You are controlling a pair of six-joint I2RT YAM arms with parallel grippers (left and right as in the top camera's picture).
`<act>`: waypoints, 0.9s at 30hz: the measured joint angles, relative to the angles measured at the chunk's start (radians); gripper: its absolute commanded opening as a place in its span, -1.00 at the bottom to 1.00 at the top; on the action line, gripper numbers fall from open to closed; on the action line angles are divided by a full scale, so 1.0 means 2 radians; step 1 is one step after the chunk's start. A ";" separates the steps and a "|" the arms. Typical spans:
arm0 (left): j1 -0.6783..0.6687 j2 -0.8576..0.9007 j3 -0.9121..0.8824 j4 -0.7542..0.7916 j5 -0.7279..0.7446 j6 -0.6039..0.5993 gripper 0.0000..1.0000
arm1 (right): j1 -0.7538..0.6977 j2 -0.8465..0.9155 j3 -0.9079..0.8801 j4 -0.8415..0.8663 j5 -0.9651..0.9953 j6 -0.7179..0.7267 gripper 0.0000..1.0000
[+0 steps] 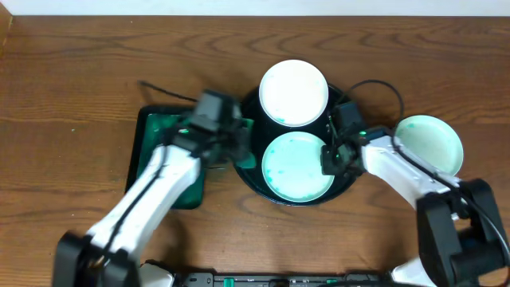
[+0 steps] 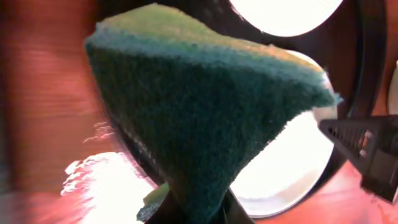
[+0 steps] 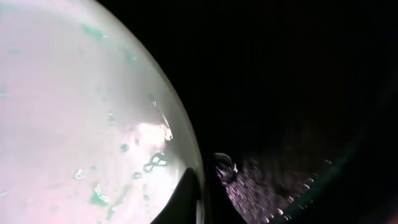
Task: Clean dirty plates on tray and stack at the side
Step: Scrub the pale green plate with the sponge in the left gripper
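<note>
Overhead centre: clamped green scouring sponge (image 2: 205, 118) in left gripper (image 1: 241, 148) over left rim of round black tray (image 1: 252, 185), apparently to scrub teal-speckled white plate (image 1: 296, 166); set right gripper (image 1: 328, 156) at its right edge, closure indiscernible.

Green sponge (image 2: 205, 118) seen close up, pinched at its lower tip by the left tool (image 2: 202, 213), black tray (image 2: 367, 62) behind, top plate (image 2: 286, 9) and lower plate (image 2: 286, 165) laid in it, right tool (image 2: 367, 146) at the right edge, brown bench (image 2: 43, 93) at left.

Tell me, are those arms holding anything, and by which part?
The left gripper pinches a green sponge by its narrow lower end. The right gripper sits at the rim of the speckled plate; whether it grips cannot be told.
</note>
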 measured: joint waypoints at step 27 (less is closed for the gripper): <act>-0.108 0.288 0.018 0.375 0.227 -0.175 -0.86 | 0.016 0.005 0.006 0.003 0.012 0.005 -0.98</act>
